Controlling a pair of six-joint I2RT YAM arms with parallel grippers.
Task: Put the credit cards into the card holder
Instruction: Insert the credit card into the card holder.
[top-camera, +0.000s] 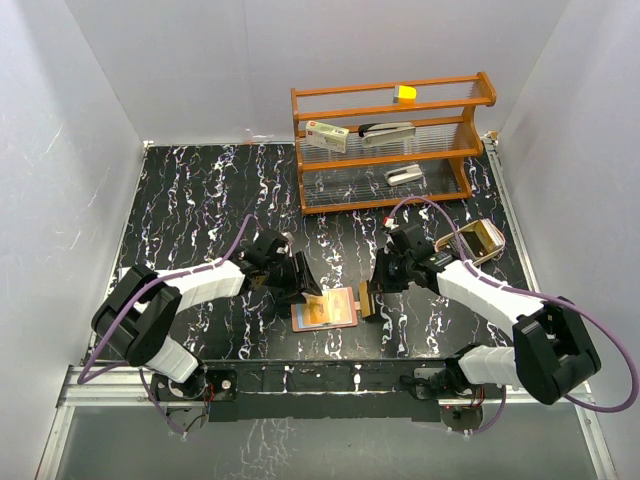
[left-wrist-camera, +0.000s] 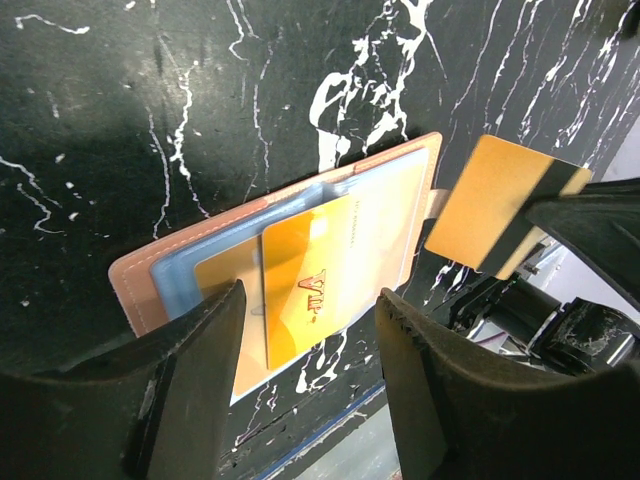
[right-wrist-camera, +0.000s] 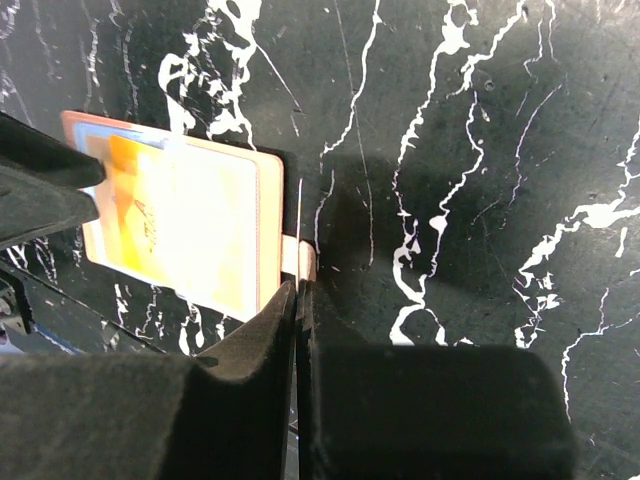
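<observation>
From above, the card holder lies open between my arms. Left wrist: my left gripper hangs released over the holder's orange card; a tan card shows its face alongside. Right wrist: my right gripper clenches that card, seen only edge-on. If it goes in tilted, it could miss and shove the holder aside.

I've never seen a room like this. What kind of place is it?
Probably a robot lab booth: white walls box in a black marbled table, with a left arm and right arm mounted at its edge.
</observation>
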